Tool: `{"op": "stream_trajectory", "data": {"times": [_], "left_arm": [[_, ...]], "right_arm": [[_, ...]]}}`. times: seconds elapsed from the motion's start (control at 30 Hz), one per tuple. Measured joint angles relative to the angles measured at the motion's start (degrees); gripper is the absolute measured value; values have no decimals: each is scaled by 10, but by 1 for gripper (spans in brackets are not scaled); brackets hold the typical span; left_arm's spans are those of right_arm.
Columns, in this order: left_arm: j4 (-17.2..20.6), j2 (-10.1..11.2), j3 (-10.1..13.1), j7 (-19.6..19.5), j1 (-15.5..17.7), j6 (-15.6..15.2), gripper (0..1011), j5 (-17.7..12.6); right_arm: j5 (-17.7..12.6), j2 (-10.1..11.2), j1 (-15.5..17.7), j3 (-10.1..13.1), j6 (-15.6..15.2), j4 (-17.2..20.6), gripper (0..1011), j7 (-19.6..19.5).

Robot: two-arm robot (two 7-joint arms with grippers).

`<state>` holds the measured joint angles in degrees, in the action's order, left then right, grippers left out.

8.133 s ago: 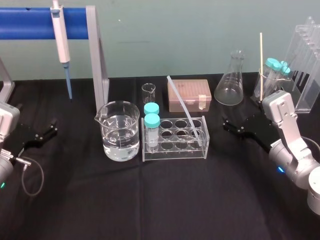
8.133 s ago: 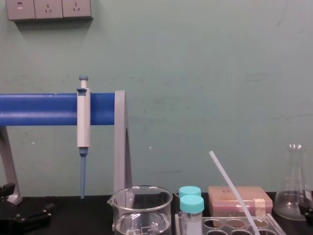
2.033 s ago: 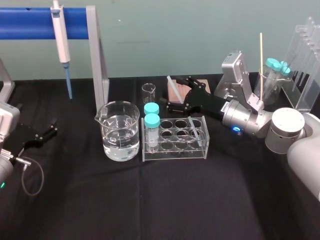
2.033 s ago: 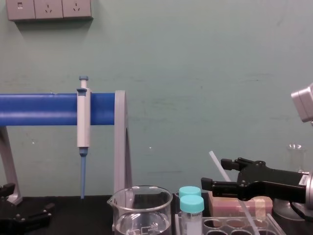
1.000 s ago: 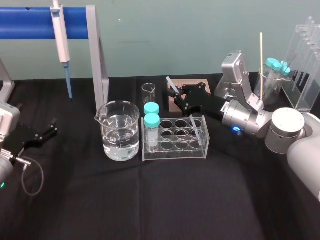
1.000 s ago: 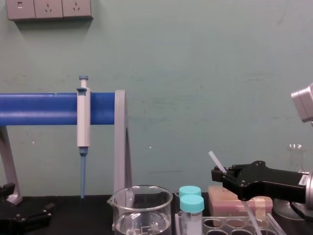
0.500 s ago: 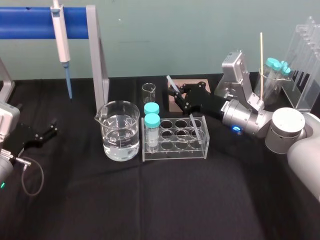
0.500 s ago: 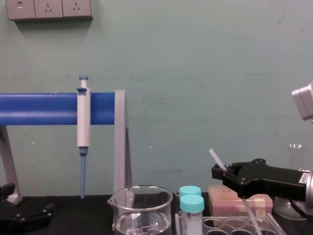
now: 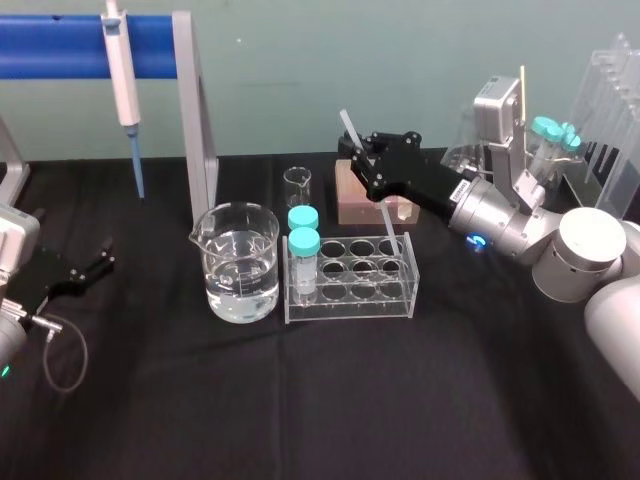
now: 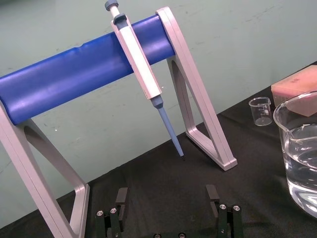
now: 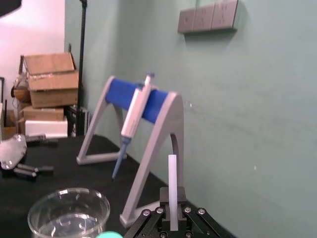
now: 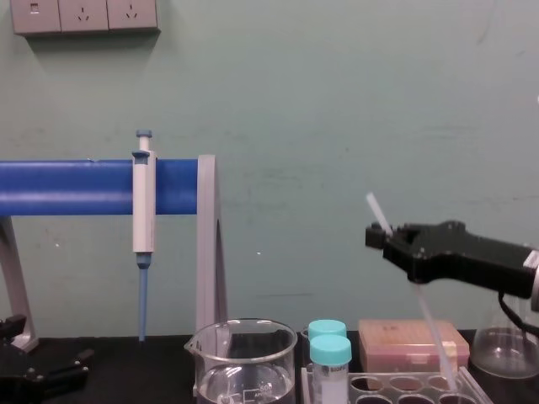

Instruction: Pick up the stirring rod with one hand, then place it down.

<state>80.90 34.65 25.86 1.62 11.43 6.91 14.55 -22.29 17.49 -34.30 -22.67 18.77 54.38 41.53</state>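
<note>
Slanting stirring rod [image 9: 391, 224] clamped near its top in right pincer [image 9: 362, 151].

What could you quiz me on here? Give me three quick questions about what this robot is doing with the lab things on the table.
1. True or false: the right gripper is shut on the stirring rod and holds it tilted.
2. What hangs from the blue bar? A) a pipette B) a spoon C) scissors
3. Fill in: the left gripper, resting on the black cloth at the robot's left side, has its fingers ____.

Key: 1 true; 2 A; 3 open.
</note>
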Motion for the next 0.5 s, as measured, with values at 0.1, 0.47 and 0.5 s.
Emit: {"op": "stream_trajectory", "data": {"times": [0.1, 0.47, 0.5], "left_arm": [[0, 0, 0, 0, 0, 0, 1000, 0], [0, 0, 0, 0, 0, 0, 1000, 0], [0, 0, 0, 0, 0, 0, 1000, 0]], "right_arm": [[-4, 5, 13, 5, 7, 33, 67, -7], [14, 11, 48, 22, 60, 102, 67, -55], [17, 10, 51, 25, 67, 104, 67, -63]]}}
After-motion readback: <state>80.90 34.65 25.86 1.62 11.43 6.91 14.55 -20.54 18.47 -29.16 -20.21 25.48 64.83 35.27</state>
